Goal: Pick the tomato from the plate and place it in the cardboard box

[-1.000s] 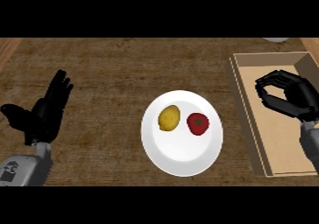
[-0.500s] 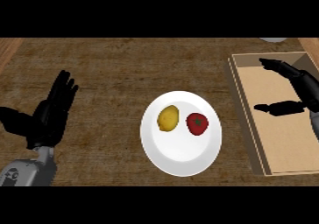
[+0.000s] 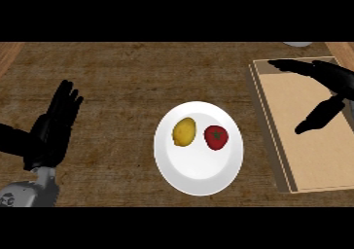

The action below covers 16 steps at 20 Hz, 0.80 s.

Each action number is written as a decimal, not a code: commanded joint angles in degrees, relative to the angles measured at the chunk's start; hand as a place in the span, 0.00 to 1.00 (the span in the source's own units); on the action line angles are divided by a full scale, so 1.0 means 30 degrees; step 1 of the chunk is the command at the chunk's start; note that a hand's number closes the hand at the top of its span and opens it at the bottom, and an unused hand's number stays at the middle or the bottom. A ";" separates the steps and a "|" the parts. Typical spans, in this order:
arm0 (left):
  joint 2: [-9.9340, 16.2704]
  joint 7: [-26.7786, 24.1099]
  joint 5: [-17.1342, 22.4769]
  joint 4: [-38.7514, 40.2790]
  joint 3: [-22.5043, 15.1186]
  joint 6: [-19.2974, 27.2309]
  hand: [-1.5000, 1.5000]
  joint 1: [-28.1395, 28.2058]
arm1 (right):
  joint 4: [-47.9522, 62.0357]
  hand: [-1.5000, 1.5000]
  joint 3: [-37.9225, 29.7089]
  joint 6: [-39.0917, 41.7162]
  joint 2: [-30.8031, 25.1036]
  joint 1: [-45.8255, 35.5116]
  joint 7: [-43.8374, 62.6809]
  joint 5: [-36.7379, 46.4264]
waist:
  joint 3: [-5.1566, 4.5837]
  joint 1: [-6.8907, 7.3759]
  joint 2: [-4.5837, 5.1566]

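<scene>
The tomato (image 3: 216, 137) lies on the white plate (image 3: 199, 177), on the right half of it, red with a small green stem on top; just beside it, on the left half, lies a yellow fruit (image 3: 184, 132) that looks like a lemon; the 2 are near each other but do not touch. The plate sits about in the middle of the wooden counter (image 3: 130, 82), which is dark brown with a rough grain.

The cardboard box (image 3: 270, 126) stands at the right side of the counter, apart from the plate; it is a shallow open box with a pale brown floor, and nothing is seen lying on the part of the floor that shows.

The right hand (image 3: 330, 80) is above the box, in its upper part; the fingers are stretched out to the left and the thumb points down and left, so the hand is wide open and it holds nothing. It is well apart from the tomato.

The left hand (image 3: 47, 138) shows at the left edge of the view, over the counter, with fingers straight and pointing up and the thumb spread to the left; it is open, holds nothing and rests there; its grey forearm (image 3: 26, 194) comes in from the lower left corner.

At the top edge, near the right corner, a small part of a pale round thing (image 3: 298, 44) shows; I cannot tell what it is.
</scene>
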 commanded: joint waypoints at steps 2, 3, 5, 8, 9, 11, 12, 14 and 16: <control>0.0122 -0.0834 0.0252 -0.0029 0.0708 -0.0901 0.50 0.1012 | -0.2701 0.00 -0.0335 0.1782 0.1639 -0.0446 0.4231 -0.1501 | 0.0004 -0.0161 -0.0012; -0.0265 -0.0322 -0.0277 0.0133 0.0296 -0.0455 0.50 0.0609 | -0.3237 0.00 -0.0537 0.2000 0.1609 0.0228 0.4064 -0.1456 | 0.0015 -0.0208 0.0015; 0.0066 0.0066 0.0073 -0.0546 0.1139 -0.1043 0.50 0.0730 | -0.2669 0.00 -0.1428 0.2215 0.1919 0.0176 0.3534 -0.0705 | 0.0024 -0.0093 0.0062; -0.0282 0.0408 -0.0417 -0.0981 0.0798 -0.0850 0.50 0.0997 | -0.3850 0.00 -0.1354 0.2079 0.3220 0.0538 0.5150 -0.0779 | 0.0024 -0.0071 0.0066; -0.0221 0.0620 -0.0675 -0.1699 0.0798 -0.0539 0.50 0.1386 | -0.4525 0.00 -0.1071 0.1578 0.3723 0.0486 0.5919 -0.0433 | 0.0024 -0.0054 0.0052; -0.0424 0.1529 -0.0866 -0.1492 0.0946 -0.0246 0.50 0.0274 | -0.6174 0.00 -0.1321 0.1996 0.3304 0.1840 0.6663 -0.0169 | 0.0024 -0.0190 0.0041; -0.0629 0.0813 -0.0256 -0.0516 0.1025 -0.1085 0.50 0.0250 | -0.5717 0.00 -0.1015 0.1530 0.4323 0.0752 0.8099 -0.0049 | 0.0017 -0.0145 0.0058; -0.0680 0.1365 -0.0633 0.0119 0.1414 -0.0678 0.50 -0.1005 | -0.6355 0.00 -0.1233 0.1689 0.4015 0.1533 0.7803 0.0794 | 0.0022 -0.0208 0.0061; -0.0350 0.1512 -0.0817 -0.1049 0.1441 -0.1135 0.50 0.0255 | -0.6181 0.00 -0.1673 0.2057 0.4856 0.1354 0.8991 0.0452 | 0.0024 -0.0104 0.0056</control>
